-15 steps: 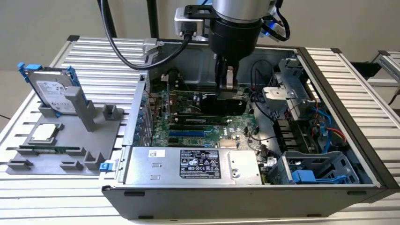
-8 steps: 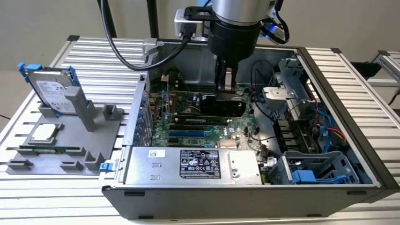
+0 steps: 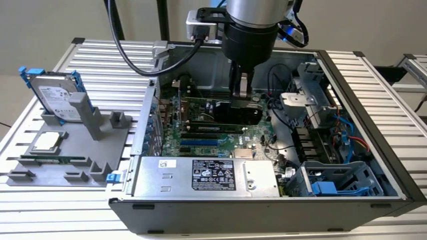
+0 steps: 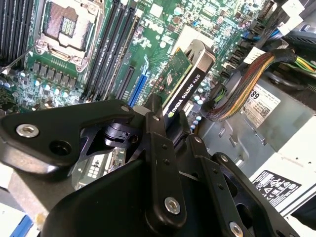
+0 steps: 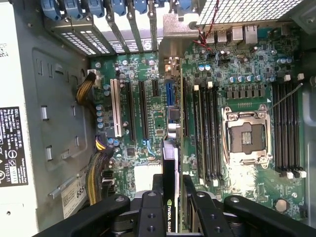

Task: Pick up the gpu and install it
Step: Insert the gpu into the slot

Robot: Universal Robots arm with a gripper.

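Gripper (image 3: 241, 95) reaches down into the open computer case (image 3: 373, 125), its black fingers (image 5: 153, 210) clamped on the gpu (image 5: 170, 168), one on each face. Card held on edge between them, over the green motherboard (image 5: 242, 74), beside the expansion slots (image 5: 129, 106). White lettering runs along the card's black cooler edge. Power supply (image 3: 200, 177) at the case's near side carries a printed label. Hard drive (image 3: 57, 97) stands in a grey holder (image 3: 67, 150) on the counter (image 3: 373, 220), left of the case.

Looks like a robotics lab or test cell: an open computer case (image 3: 267, 150) sits on a slatted aluminium bench (image 3: 373, 80), with a grey fixture tray (image 3: 73, 150) holding a hard drive (image 3: 57, 97) upright beside it, plain wall behind.
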